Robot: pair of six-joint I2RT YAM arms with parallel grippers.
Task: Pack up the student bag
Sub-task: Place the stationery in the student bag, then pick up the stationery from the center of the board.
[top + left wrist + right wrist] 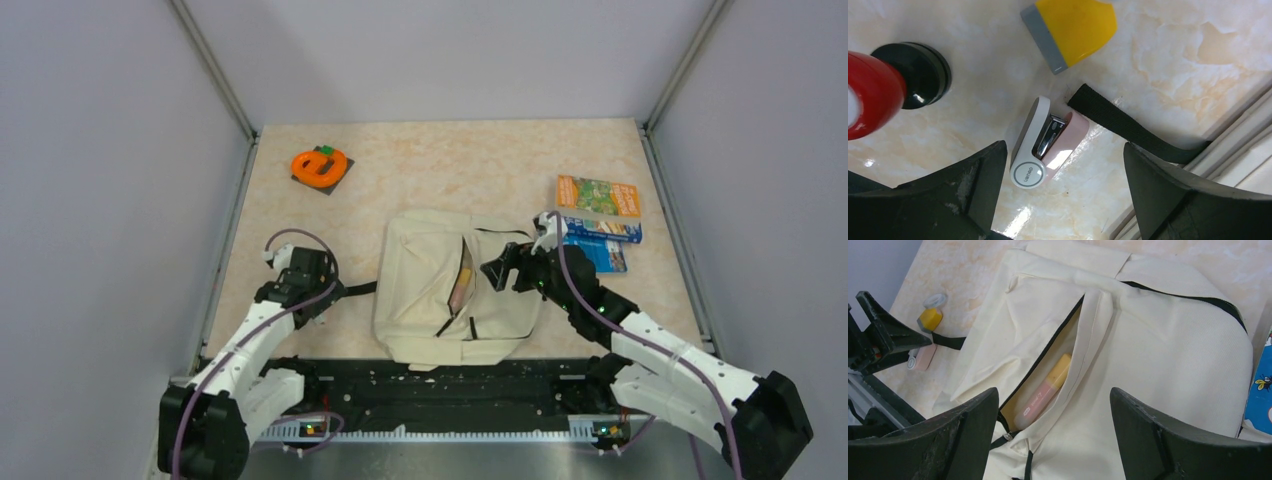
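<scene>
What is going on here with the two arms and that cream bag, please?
Two robot arms are packing the student bag, which lies with its front pocket unzipped. The right gripper hangs open over that pocket, where a pink and yellow pen already sits. The left gripper is open above a small pink and white stapler beside a black strap. The booklets are not yet packed.

Top view evenly bright, diffuse overhead light, shadows faint and soft; left wrist close-up sharp at centre, white glare patches low on the glossy tabletop (1173, 60), red object (868, 95) at left edge blurred; right wrist view: student bag (1158, 350) cream near washed-out, soft fold shadows
</scene>
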